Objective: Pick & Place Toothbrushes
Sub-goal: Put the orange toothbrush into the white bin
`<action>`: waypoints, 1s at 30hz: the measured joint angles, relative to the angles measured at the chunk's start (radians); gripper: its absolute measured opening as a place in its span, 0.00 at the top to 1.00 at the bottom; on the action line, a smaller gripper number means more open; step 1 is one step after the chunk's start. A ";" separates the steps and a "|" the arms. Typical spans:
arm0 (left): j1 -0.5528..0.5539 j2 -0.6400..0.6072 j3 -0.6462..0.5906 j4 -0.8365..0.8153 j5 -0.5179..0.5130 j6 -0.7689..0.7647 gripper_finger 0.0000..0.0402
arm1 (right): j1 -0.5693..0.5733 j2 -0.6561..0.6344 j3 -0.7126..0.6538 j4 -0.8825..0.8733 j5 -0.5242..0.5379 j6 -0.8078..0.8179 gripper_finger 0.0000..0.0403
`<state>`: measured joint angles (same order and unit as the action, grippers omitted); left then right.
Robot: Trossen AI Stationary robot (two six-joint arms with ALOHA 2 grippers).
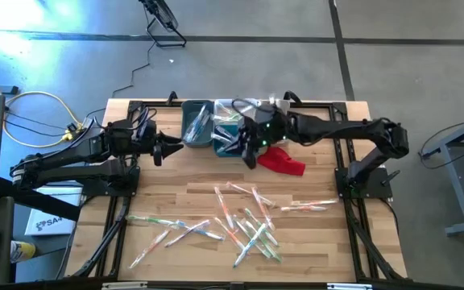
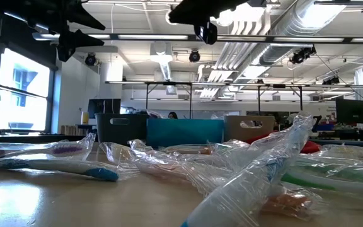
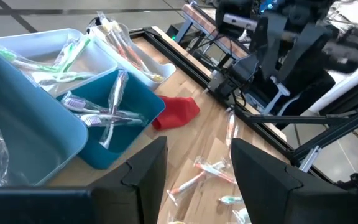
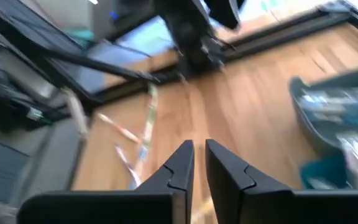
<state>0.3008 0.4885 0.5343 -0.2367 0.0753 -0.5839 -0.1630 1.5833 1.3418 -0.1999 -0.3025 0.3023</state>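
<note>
Many wrapped toothbrushes (image 1: pixel 248 225) lie loose on the wooden table's near half, and more fill the foreground of the low view (image 2: pixel 257 170). Others lie in the teal bin (image 3: pixel 123 118) and the white bin (image 3: pixel 73 56) at the far edge. My right gripper (image 1: pixel 250 157) hangs above the table beside the bins. In its own view its fingers (image 4: pixel 199 155) stand almost together with nothing between them. My left gripper (image 1: pixel 159 151) waits left of the bins, above the table. It is open (image 3: pixel 197 168) and holds nothing.
A red cloth (image 1: pixel 282 159) lies on the table right of the bins, below the right arm. The bins (image 1: pixel 208 127) stand in a row at the far middle. Black frame rails (image 1: pixel 353 201) run along the table's left and right sides.
</note>
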 joint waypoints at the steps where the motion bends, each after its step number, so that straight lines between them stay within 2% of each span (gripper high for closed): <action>1: 0.000 0.000 0.000 0.000 0.000 0.000 0.56 | 0.013 0.000 0.000 -0.023 0.037 -0.007 0.93; 7: 0.000 0.000 0.000 -0.001 0.001 0.002 0.56 | 0.093 0.000 0.000 -0.185 0.230 -0.012 0.99; 11: 0.000 0.000 0.000 -0.001 0.001 0.003 0.56 | 0.145 0.000 0.000 -0.307 0.320 0.052 0.99; 19: 0.000 0.000 0.000 -0.001 0.002 0.003 0.56 | 0.208 0.000 0.000 -0.503 0.364 0.277 0.99; 26: 0.000 0.000 0.000 -0.001 0.003 0.003 0.56 | 0.234 0.003 0.000 -0.561 0.365 0.458 0.99; 30: 0.000 0.000 0.000 -0.001 0.004 0.003 0.56 | 0.245 0.010 0.000 -0.579 0.422 0.558 0.99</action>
<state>0.3012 0.4885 0.5343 -0.2375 0.0795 -0.5812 0.0817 1.5932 1.3418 -0.7790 0.1194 0.8604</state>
